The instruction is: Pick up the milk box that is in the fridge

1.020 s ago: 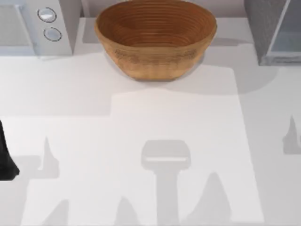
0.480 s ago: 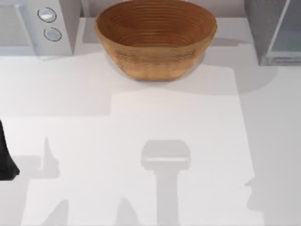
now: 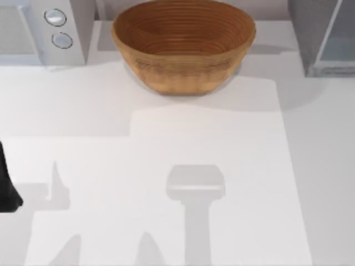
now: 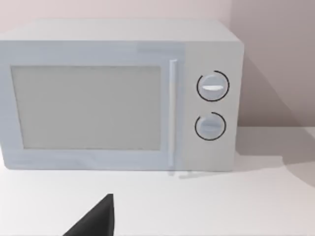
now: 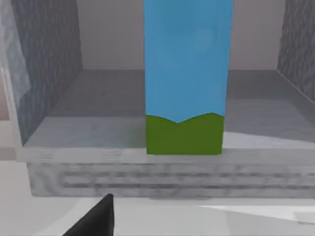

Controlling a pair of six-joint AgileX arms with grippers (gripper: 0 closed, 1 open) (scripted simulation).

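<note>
The right gripper (image 5: 96,219) is seen as a dark wedge just in front of the fridge (image 5: 49,64). Whether it is spread or closed cannot be told. Directly ahead of it, the milk box (image 5: 187,73) stands upright on the fridge floor, close to the front lip and clear of both speckled side walls. In the top view the fridge (image 3: 310,33) sits at about 1 o'clock on the table (image 3: 166,149), with the basket (image 3: 183,50) at 12 and the microwave (image 3: 61,33) at 11. The box is judged light and stiff enough to lift. Its card walls would give under a hard squeeze, and its smooth sides may slip. It is tall on a narrow base, so a nudge high up could topple it. Hold is best taken across two opposite flat sides, around mid-height in the blue area, with moderate pressure. The box's top is cut off by the wrist view, so the folded ridge is not checked; its rear face and fill level are hidden. The pale door panel (image 3: 339,39) is partly cut off at the top view's edge. The left arm (image 3: 6,183) is parked at 9 o'clock, and the left gripper (image 4: 96,219) faces the microwave; its spread cannot be told either.
</note>
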